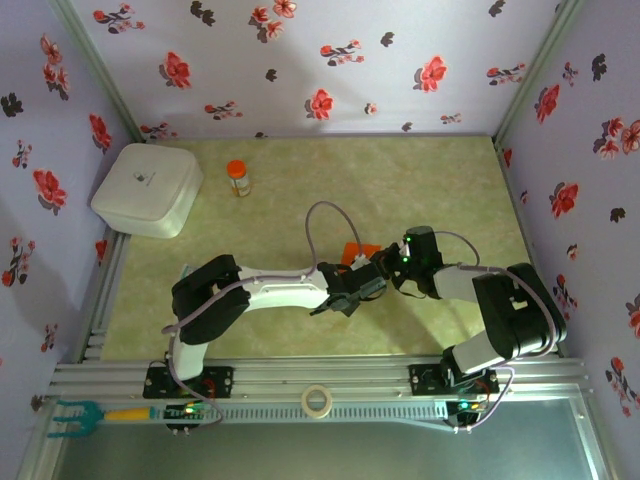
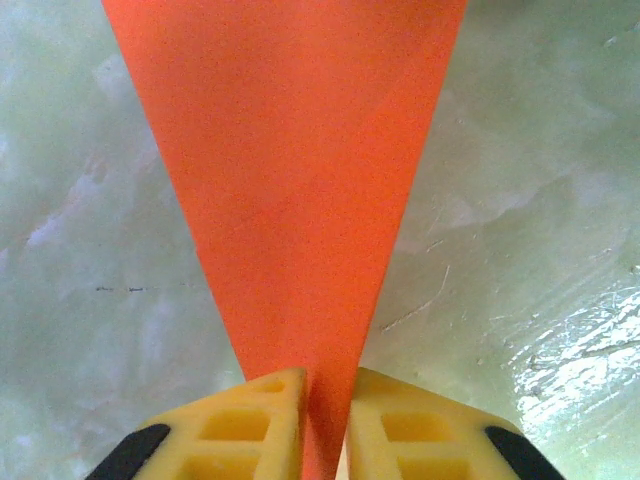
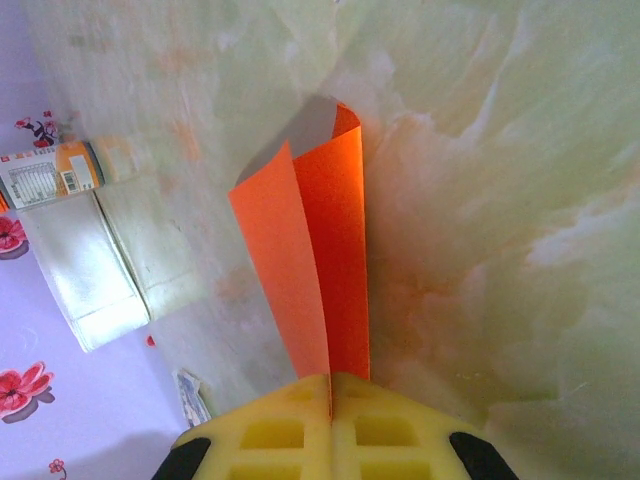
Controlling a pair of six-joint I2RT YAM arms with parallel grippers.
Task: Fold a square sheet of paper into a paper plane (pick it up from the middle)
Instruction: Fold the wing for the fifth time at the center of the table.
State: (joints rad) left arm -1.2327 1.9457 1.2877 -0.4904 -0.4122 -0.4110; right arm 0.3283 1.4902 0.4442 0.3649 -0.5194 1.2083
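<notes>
Two hands, one job: right hand has the paper and left hand [image 2: 325, 390] is closing on it, nose to nose over the middle of the desk [image 1: 280, 200].
Paper spot: between the two hands, held by the right one, and poking out on their far side in the top view. It looks lifted off the desk, but I can't swear no corner touches.
Paper shape: a creased wedge. The left wrist view shows a triangle narrowing down into the fingers. The right wrist view shows a long folded strip with its two flaps splayed in a V at the far end.
Long axis: runs straight out from each hand's fingertips, so each wrist is lined up with the fold, not across it.
Left grip: jaws narrow, yellow pads [image 2: 265, 425] still a little apart on either side of the wedge's tip. Reads as not yet a pinch to me.
Right grip: jaws right together, with the crease clamped between them.
Nearer hand: the right, since it already has the paper.
Arm pose: left arm lies low, reaching right across the desk. Right arm has its elbow out to the right and its forearm coming in leftward.
Next bit (my guess): one hand has to let go and re-grab before the next fold.
Risk: thin paper, so pulling apart could tear it.
Bystanders: bottle [image 1: 238, 178] and box [image 1: 148, 188] sit close together, back left.
</notes>
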